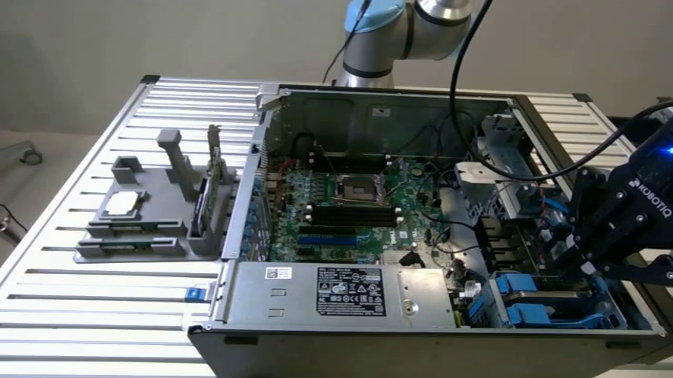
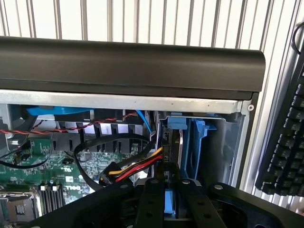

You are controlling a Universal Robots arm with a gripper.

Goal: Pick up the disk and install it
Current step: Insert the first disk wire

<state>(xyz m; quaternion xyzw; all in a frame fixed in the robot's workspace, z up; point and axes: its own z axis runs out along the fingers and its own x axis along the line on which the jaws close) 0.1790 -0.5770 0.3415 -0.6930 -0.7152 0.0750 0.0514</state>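
The disk (image 2: 194,142) stands on edge in the drive bay at the corner of the open computer case (image 1: 379,98), its bright blue carrier bracket and a thin silver edge facing the wrist camera. My gripper (image 2: 170,192) has its black fingers (image 2: 151,202) shut on the near blue end of the disk. In the exterior view my gripper (image 1: 576,253) hangs over the bay at the case's right front corner, and blue carrier parts (image 1: 522,298) show in the bay just below it.
A silver power supply box (image 1: 347,290) sits at the case's front and the green motherboard (image 1: 336,197) fills the middle. Red, yellow and black cables (image 2: 137,166) run close beside the bay. A grey fixture (image 1: 137,213) stands on the slatted table; a black keyboard (image 2: 285,142) lies outside the case.
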